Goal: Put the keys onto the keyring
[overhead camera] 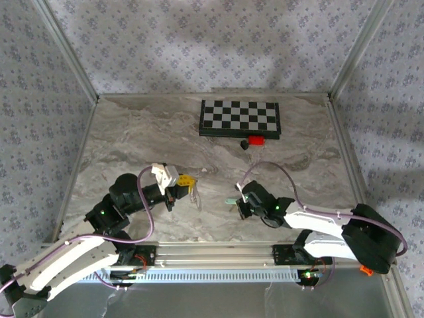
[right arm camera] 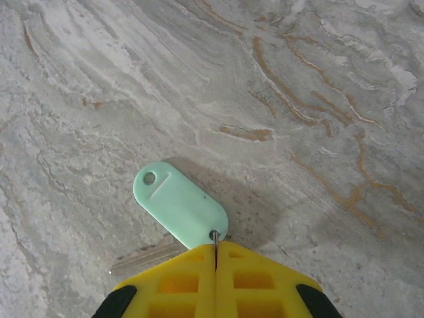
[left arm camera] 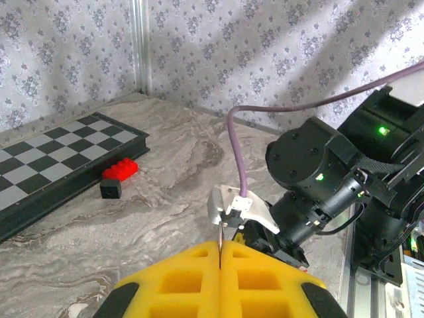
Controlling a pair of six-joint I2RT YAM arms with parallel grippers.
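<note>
Mint-green key (right arm camera: 179, 205) sits pinched in your right gripper (right arm camera: 215, 253), toward the table's (overhead camera: 132, 139) near edge. Your left gripper (left arm camera: 219, 252) seems clamped on the keyring (overhead camera: 196, 196). Threading is not yet done.

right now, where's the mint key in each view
top external: mint key centre, just left of the right gripper
right wrist: mint key lower centre, at that gripper's tip
left wrist: cannot tell, probably behind the left gripper
shared landmark: marble table
</note>
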